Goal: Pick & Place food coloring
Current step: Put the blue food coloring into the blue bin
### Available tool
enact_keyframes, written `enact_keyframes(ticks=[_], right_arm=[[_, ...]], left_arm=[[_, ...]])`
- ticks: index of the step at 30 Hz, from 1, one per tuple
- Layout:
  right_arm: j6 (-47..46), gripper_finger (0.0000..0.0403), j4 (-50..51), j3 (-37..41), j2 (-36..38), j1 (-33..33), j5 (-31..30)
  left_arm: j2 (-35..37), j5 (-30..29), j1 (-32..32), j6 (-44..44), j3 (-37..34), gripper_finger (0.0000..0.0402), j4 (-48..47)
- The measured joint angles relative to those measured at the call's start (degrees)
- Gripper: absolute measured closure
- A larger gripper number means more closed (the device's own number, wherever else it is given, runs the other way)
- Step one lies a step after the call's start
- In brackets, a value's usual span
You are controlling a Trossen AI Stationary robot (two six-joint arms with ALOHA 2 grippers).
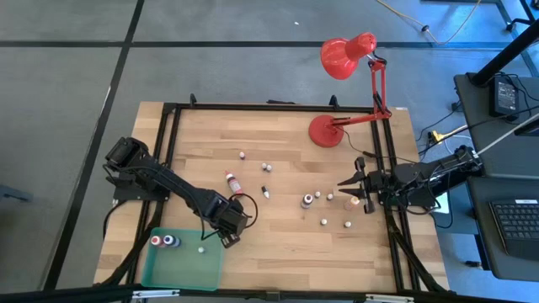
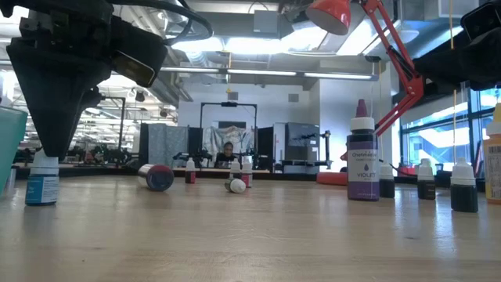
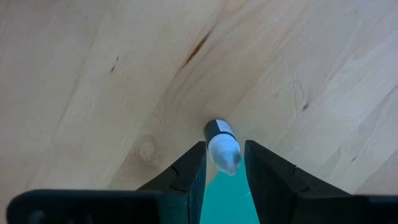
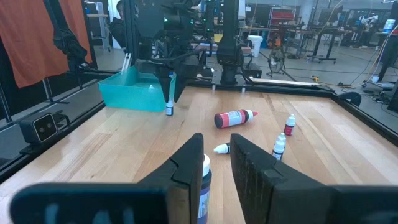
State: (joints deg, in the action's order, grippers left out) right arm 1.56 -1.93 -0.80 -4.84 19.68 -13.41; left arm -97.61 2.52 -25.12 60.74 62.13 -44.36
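Note:
A tiny food coloring bottle [image 3: 217, 129] with a dark body and a white tip stands upright on the wood, just off the green tray's [image 1: 181, 269] far right corner. It also shows in the low view [image 2: 43, 184] and the right wrist view [image 4: 169, 110]. My left gripper [image 1: 229, 225] points straight down over it, closing around its tip. Two bottles [image 1: 162, 241] and a whitish one [image 1: 200, 249] lie in the tray. My right gripper [image 1: 344, 185] waits, part open and level, at the table's right edge. My left gripper is closing its two fingers around the bottle's white tip [image 3: 224, 154], coming from above and pointing down. The bottle stands upright with its base on the table [image 2: 43, 202].
A red bottle [image 1: 232, 181] lies on its side mid-table. A violet bottle [image 1: 307, 200] and several small ones [image 1: 335, 222] stand in front of my right gripper. More tiny ones [image 1: 265, 167] sit toward the far side. A red desk lamp [image 1: 324, 130] stands at the far right.

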Motion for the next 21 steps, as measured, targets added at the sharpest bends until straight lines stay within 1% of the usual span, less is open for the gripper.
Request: enact_keyframes(ticks=[10,14,21], right_arm=[[0.0,0.0319,0.0,0.0,0.0,0.0,0.0],[0.0,0.0319,0.0,0.0,-0.1,0.0,0.0],[0.0,0.0319,0.0,0.0,-0.1,0.0,0.0]], left_arm=[[-0.9,0.0,0.0,0.0,-0.5,0.0303,1.0],[-0.9,1.9,0.0,0.0,-0.5,0.0305,1.1],[-1.1,2.0,0.0,0.0,-0.5,0.0311,1.0]])
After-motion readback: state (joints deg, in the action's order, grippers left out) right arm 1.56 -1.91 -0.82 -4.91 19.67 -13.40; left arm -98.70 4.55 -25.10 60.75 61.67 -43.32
